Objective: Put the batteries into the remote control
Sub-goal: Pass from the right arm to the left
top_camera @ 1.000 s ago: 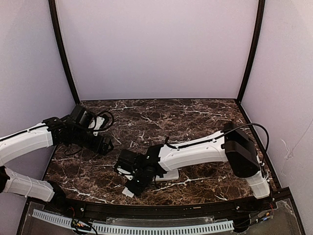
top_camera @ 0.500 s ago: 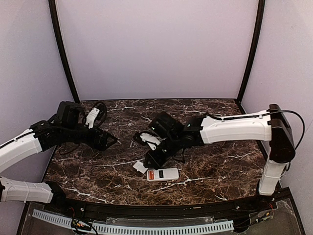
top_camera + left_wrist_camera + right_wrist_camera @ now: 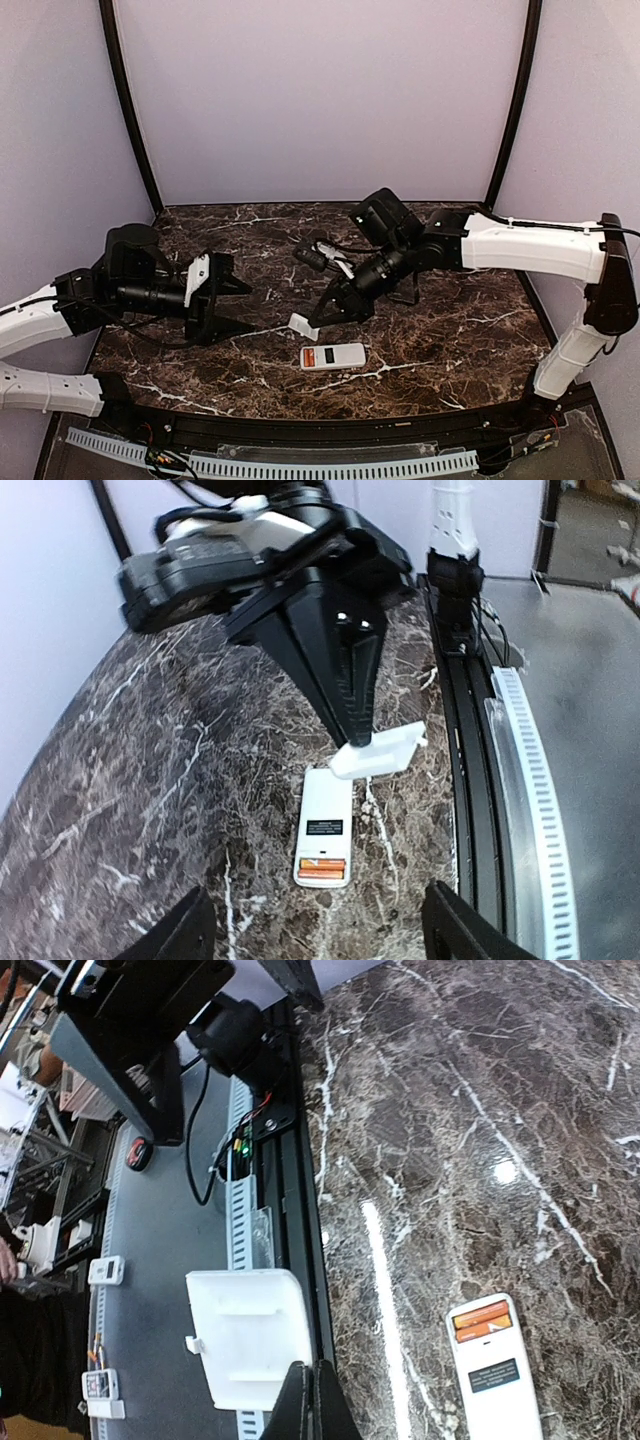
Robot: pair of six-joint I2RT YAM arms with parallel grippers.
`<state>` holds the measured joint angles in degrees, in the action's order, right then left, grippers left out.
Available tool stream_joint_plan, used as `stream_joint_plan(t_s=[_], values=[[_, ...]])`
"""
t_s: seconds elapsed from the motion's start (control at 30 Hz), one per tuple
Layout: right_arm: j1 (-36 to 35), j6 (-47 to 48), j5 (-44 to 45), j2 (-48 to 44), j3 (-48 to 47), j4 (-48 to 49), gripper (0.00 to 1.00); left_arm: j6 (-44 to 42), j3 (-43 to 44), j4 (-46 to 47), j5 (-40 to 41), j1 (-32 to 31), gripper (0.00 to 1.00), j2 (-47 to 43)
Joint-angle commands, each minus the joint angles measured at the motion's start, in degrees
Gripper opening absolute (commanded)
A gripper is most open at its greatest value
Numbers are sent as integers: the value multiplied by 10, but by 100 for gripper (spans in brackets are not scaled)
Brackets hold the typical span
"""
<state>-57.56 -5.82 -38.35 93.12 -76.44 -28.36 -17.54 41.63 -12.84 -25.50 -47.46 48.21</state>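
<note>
My right gripper (image 3: pixel 316 320) is clamped on a small white battery cover (image 3: pixel 302 325). It pinches the cover by one edge, so the flat piece sticks out past the fingertips. In the right wrist view the cover fills the lower left of the frame, with its inner face and little tabs toward the camera. It sits low over the dark marble table (image 3: pixel 450 330), near the middle of the top view (I can't tell whether it touches anything).

Just below it in that view lies the remote control (image 3: pixel 334 356), flat on the marble with its white back up and a small dark label mid-body. The compartment at one end is uncovered. The batteries (image 3: pixel 322 868) lie inside it, showing as an orange patch at the bottom end of the handset in the left wrist view.

My left gripper (image 3: pixel 250 307) hovers at the left of the top view, jaws spread wide with nothing between them. It points toward the remote and is well apart from it.
</note>
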Motion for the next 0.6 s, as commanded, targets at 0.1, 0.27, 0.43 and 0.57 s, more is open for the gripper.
stream_joint_plan(t_s=[0.1,0.27,0.43,0.57], values=[[9,86,-130,12,8,-56,0,-174,28,9,-18,-67,59,55],[11,103,-186,28,8,-71,0,-261,63,-32,35,-134,46,81],[12,109,-206,37,9,-74,0,-322,83,-37,85,-186,41,102],[13,108,-215,39,6,-73,0,-352,102,-50,94,-216,38,138]])
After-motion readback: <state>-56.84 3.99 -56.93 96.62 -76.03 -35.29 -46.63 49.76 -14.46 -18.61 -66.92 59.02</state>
